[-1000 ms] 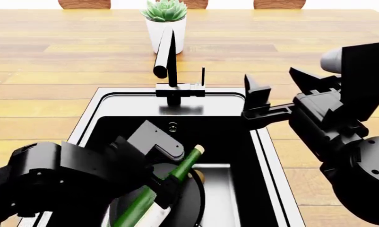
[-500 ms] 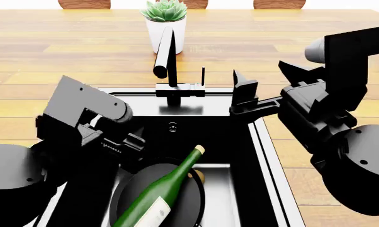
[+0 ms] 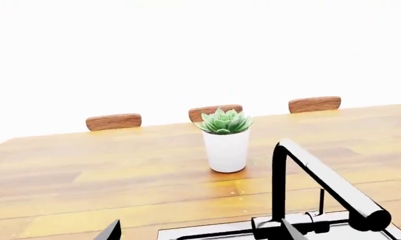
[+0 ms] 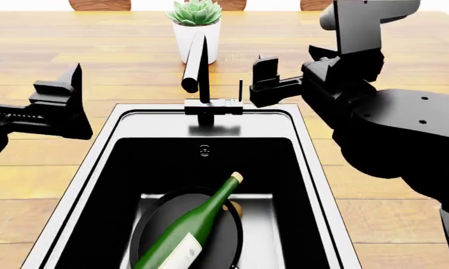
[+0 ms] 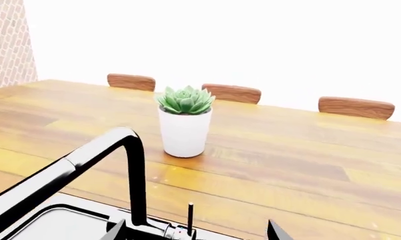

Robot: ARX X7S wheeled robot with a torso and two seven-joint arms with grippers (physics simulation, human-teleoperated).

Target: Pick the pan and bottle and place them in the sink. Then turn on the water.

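Black pan [image 4: 209, 238] and green bottle [image 4: 191, 224] lie in the sink [image 4: 314, 185], both grippers up over the wooden counter [image 4: 97, 61].

One bottle rests slanted across the one pan at the near end of the basin, cork end toward the drain, well below and apart from either set of fingers. The right gripper [image 4: 273, 78] hovers just beside the thin lever [image 4: 240, 89] of the single black faucet [image 4: 198, 70], not touching it; its fingertips stand spread in the right wrist view, with nothing between them. The left gripper [image 4: 60, 106] hangs over the counter at the sink's left, fingertips also apart and empty. One white pot with a succulent [image 4: 196, 31] stands behind the faucet, and three wooden chair backs [image 5: 356, 106] line the far edge.
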